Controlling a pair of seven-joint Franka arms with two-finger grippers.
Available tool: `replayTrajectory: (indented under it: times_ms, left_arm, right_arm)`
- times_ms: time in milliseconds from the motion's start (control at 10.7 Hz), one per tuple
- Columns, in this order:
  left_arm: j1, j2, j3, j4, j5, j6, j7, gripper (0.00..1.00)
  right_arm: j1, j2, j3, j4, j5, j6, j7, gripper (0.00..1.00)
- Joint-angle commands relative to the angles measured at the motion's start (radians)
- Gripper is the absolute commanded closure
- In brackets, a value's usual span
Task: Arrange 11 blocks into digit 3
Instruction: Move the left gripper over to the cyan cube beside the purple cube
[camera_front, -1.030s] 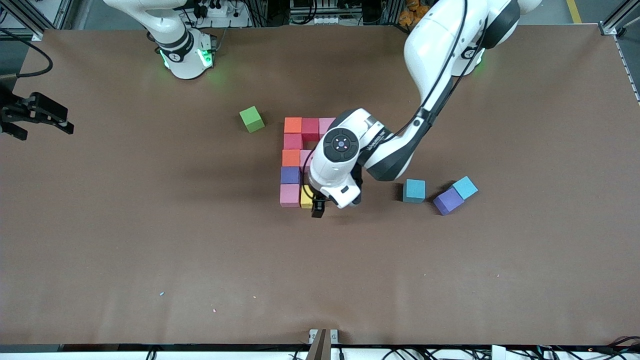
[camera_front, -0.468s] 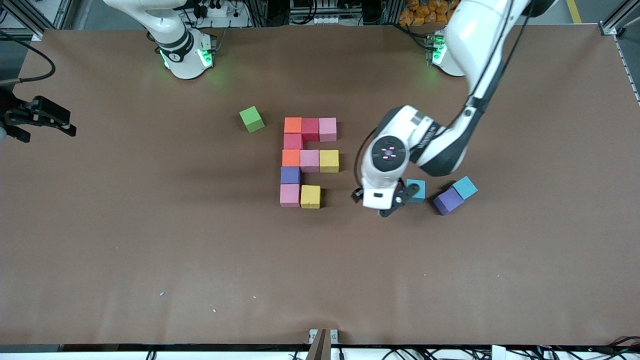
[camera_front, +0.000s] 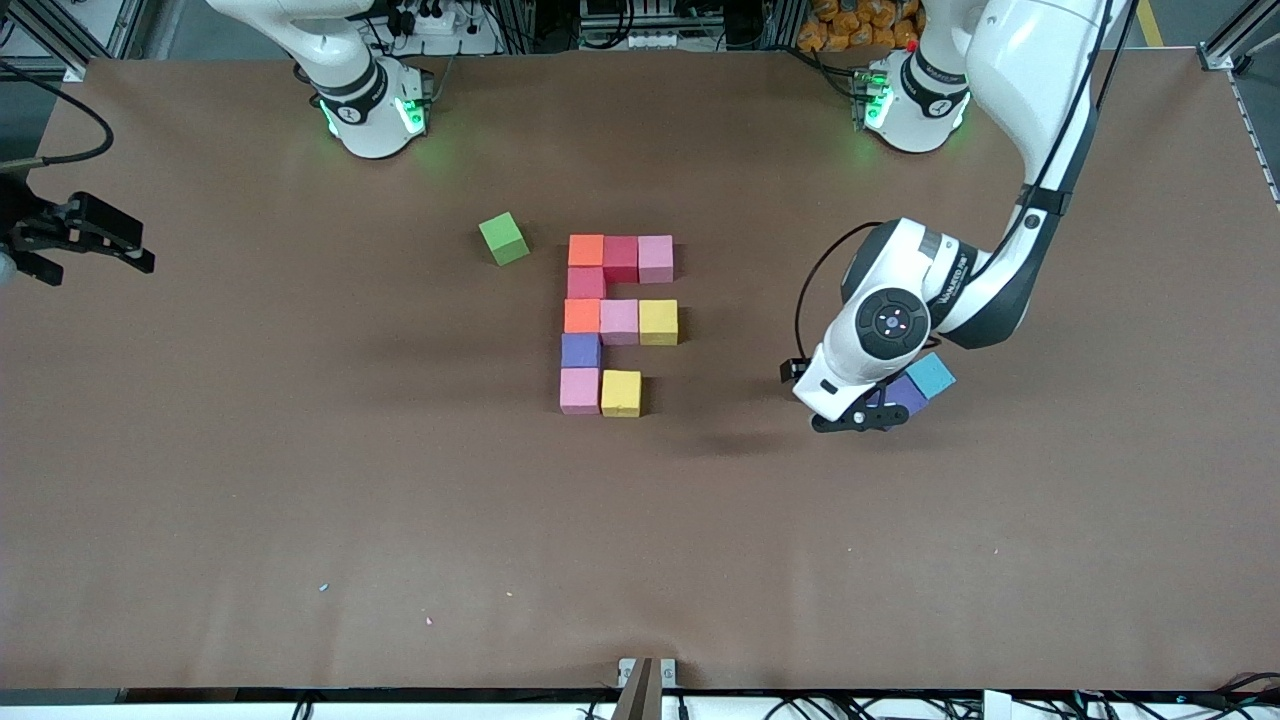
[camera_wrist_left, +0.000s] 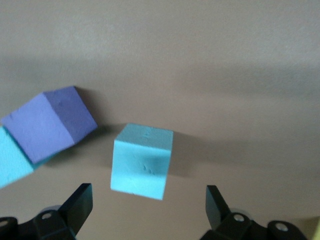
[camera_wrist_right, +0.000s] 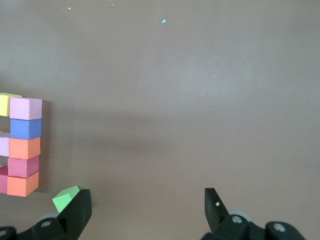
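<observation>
Brown table (camera_front: 300, 480), foam blocks (camera_front: 620, 393) (many colours), green cube (camera_front: 503, 238)

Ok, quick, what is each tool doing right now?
Left tool: open, empty, over the lone cyan block.
Right tool: open, empty, waiting at the right arm's end of the table.

Left hand (camera_wrist_left: 147, 210) spread wide above a cyan block (camera_wrist_left: 142, 161), bare table (camera_wrist_left: 210, 65) seen on one flank, a purple block (camera_wrist_left: 50, 122) crowding the other flank, touching another cyan block (camera_wrist_left: 12, 160).

Even overhead light, soft shadows beside blocks, left wrist view blurred
</observation>
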Motion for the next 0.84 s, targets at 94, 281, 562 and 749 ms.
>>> replayTrajectory:
  times_ms: [94, 281, 562, 749]
  left_arm:
    - [0.038, -0.008, -0.010, -0.101, 0.047, 0.149, 0.075, 0.00]
    - [0.061, -0.010, -0.010, -0.138, 0.053, 0.164, 0.078, 0.00]
    - [0.069, -0.001, -0.011, -0.189, 0.051, 0.259, 0.087, 0.00]
    - [0.067, 0.001, -0.011, -0.183, 0.044, 0.262, 0.084, 0.00]
  right_arm:
    - [-0.013, 0.011, 0.008, 0.024, -0.010, -0.017, 0.002, 0.00]
    - [-0.011, 0.013, 0.008, 0.024, -0.010, -0.017, 0.002, 0.00]
    - [-0.016, 0.013, 0.008, 0.024, -0.013, -0.016, -0.004, 0.00]
    - [-0.016, 0.013, 0.008, 0.026, -0.013, -0.016, -0.001, 0.00]
